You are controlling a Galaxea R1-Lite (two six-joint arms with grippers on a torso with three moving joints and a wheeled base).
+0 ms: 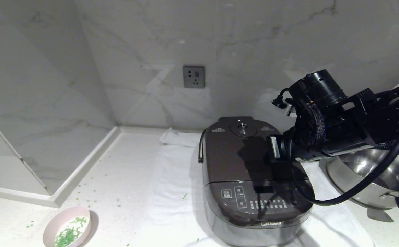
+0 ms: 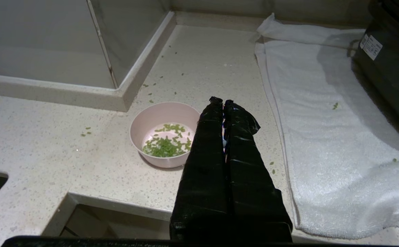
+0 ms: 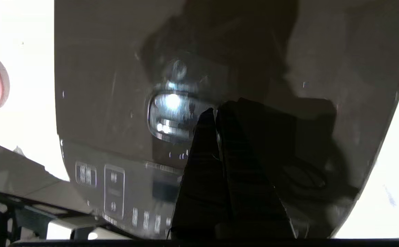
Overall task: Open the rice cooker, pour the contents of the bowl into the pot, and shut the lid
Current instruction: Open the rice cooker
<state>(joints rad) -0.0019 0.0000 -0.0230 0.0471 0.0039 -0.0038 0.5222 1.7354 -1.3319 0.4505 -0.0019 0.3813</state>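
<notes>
The right claw, fingers pressed together and empty, hangs over the closed lid just beside its shiny release button. If it lands off that button, the rice cooker, on the towel mid-table, may slide. The left claw, shut, sits near the bowl of green bits by the table's front edge

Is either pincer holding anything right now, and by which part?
Nothing is held. The right pincer is shut over the rice cooker's lid; the left pincer is shut beside the bowl.
</notes>
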